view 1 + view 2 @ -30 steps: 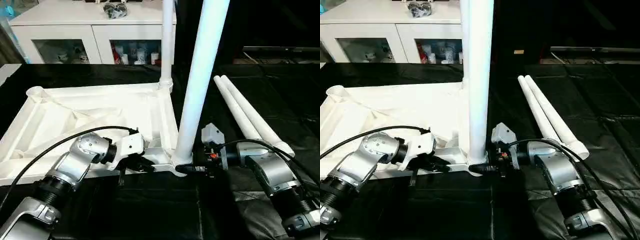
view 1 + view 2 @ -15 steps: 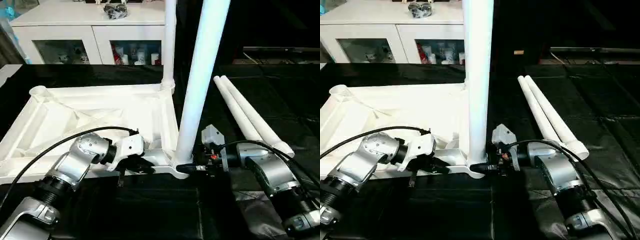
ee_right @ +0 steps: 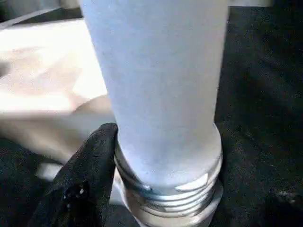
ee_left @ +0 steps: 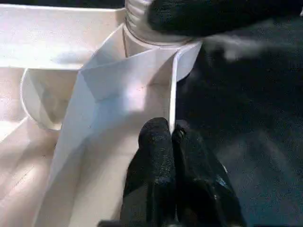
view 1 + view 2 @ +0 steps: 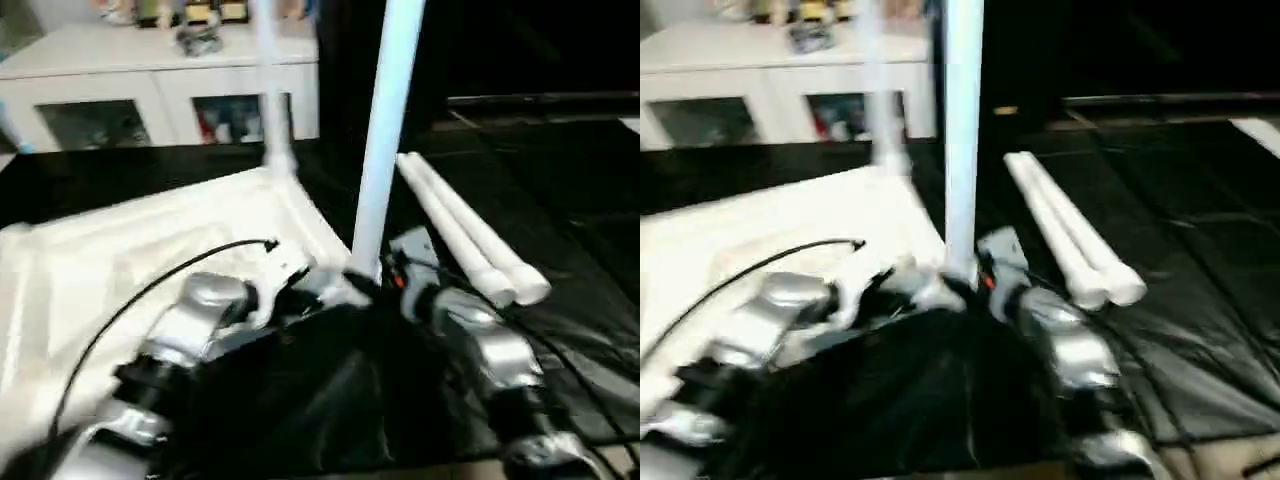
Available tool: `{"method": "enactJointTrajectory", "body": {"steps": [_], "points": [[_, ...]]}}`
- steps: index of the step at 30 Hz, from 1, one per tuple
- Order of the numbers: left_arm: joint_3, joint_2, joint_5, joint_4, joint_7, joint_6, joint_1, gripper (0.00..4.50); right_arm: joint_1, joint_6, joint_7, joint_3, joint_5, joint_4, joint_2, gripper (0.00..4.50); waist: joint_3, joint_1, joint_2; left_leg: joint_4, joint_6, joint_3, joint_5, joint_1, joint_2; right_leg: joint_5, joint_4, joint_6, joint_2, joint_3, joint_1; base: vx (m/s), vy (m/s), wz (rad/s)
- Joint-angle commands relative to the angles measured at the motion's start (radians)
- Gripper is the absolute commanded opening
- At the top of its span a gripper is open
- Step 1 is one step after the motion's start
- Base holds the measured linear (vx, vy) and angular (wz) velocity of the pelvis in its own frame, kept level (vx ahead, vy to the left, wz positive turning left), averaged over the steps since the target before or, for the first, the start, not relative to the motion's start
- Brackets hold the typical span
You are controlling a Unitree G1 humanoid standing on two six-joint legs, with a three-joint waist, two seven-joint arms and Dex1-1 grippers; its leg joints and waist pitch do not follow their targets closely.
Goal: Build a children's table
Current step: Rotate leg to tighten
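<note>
Tabletop: white plastic, upside down on black floor covering, ribbed underside up; likely light, stiff, slick

Near leg: upright in the near corner socket, threads showing at its base, not fully seated; take hold low, by the thread

Far leg: upright in the far corner

Spare legs: two, side by side on the covering, well apart from the top

Left gripper: jaws pinched shut on the top's thin rim wall

Right gripper: one finger against the leg base; jaws' spread cannot be told

Cabinet: white, behind
</note>
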Motion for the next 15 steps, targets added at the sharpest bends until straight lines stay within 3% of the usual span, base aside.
{"method": "enactJointTrajectory", "body": {"steps": [1, 3, 5, 6, 9, 12, 15], "points": [[0.001, -0.067, -0.015, -0.058, 0.077, 0.002, -0.052, 0.0, 0.009, 0.047, -0.012, 0.066, 0.029, 0.083, 0.088, 2.75, -0.038, -0.003, -0.005, -0.08, -0.014, -0.023, -0.378, 0.001, 0.017, -0.617, -0.12, -0.076, -0.064, 0.025, 0.028, 0.0, 0.0, 0.0], [-0.005, -0.091, -0.008, -0.067, 0.102, 0.012, -0.053, 0.0, -0.011, 0.038, -0.041, 0.058, 0.017, 0.104, 0.102, 2.75, -0.043, -0.001, -0.003, -0.087, -0.001, -0.022, -0.359, -0.006, 0.021, -0.52, -0.115, -0.094, -0.061, 0.028, 0.034, 0.0, 0.0, 0.0], [-0.011, -0.095, -0.006, -0.073, 0.103, 0.017, -0.051, 0.0, -0.016, 0.024, -0.041, 0.047, 0.018, 0.108, 0.107, 2.75, -0.045, 0.001, -0.003, -0.087, 0.005, -0.018, -0.352, -0.004, 0.023, -0.45, -0.11, -0.118, -0.059, 0.033, 0.032, 0.0, 0.0, 0.0], [-0.017, -0.089, -0.002, -0.075, 0.099, 0.015, -0.05, 0.0, -0.017, 0.009, -0.034, 0.043, 0.016, 0.109, 0.108, 3.1, -0.046, 0.003, 0.001, -0.088, 0.008, -0.017, -0.341, -0.005, 0.024, -0.408, -0.105, -0.134, -0.059, 0.036, 0.034, 0.0, 0.0, 0.0], [-0.021, -0.076, 0.004, -0.077, 0.092, 0.014, -0.044, 0.0, -0.016, -0.01, -0.031, 0.036, 0.007, 0.112, 0.105, 3.48, -0.049, 0.005, 0.0, -0.086, 0.015, -0.012, -0.312, -0.008, 0.024, -0.339, -0.098, -0.162, -0.058, 0.039, 0.037, 0.0, 0.0, 0.0], [-0.019, -0.057, 0.006, -0.079, 0.082, 0.01, -0.036, 0.0, -0.01, -0.029, -0.023, 0.025, 0.008, 0.11, 0.091, 3.82, -0.051, 0.01, -0.001, -0.082, 0.022, -0.009, -0.285, -0.007, 0.023, -0.326, -0.096, -0.176, -0.06, 0.042, 0.038, 0.0, 0.0, 0.0], [-0.025, -0.004, 0.003, -0.068, 0.029, -0.028, -0.026, 0.0, 0.023, -0.088, 0.046, 0.023, 0.016, 0.059, 0.026, 4.01, -0.053, 0.014, 0.0, -0.081, 0.032, -0.006, -0.246, -0.012, 0.024, -0.277, -0.092, -0.184, -0.059, 0.041, 0.041, 0.0, 0.0, 0.0]]}}
